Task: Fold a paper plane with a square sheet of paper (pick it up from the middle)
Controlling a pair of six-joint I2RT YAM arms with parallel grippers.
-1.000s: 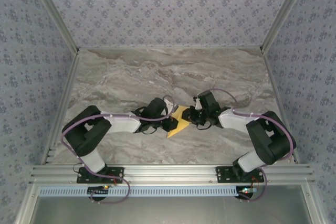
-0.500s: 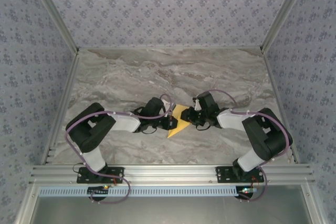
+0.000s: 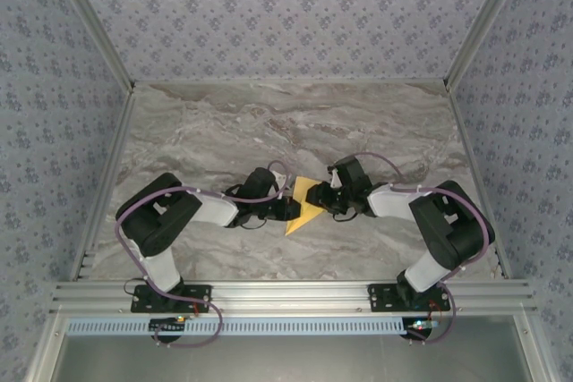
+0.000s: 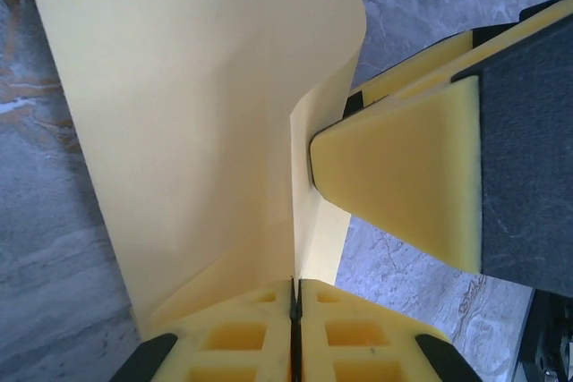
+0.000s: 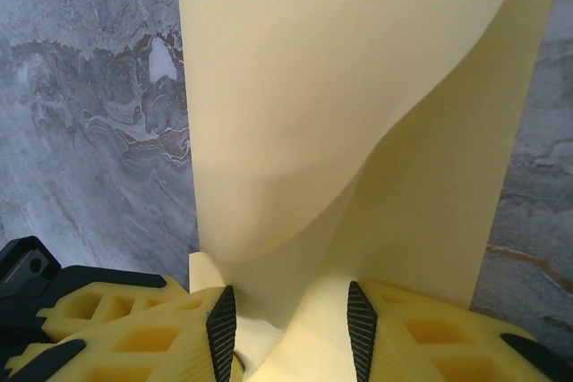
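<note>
The left hand (image 4: pixel 295 300) is clenched on the paper (image 4: pixel 197 114). Its two yellow pads (image 4: pixel 242 339) meet with no gap, and a raised crease of the paper runs straight down into the seam between them. From that pinch the paper spreads away over the bench (image 4: pixel 54 248), one side bowed upward.

The right hand (image 5: pixel 288 310) faces it from the other side, released. Its fingers stand apart, with the paper's near edge loose in the gap and a flap curling up in front of the flatter part behind. In the left wrist view one of its pads (image 4: pixel 394 176) touches the crease.

From above, the paper lies between the two hands, in the middle of the bench's near half.
</note>
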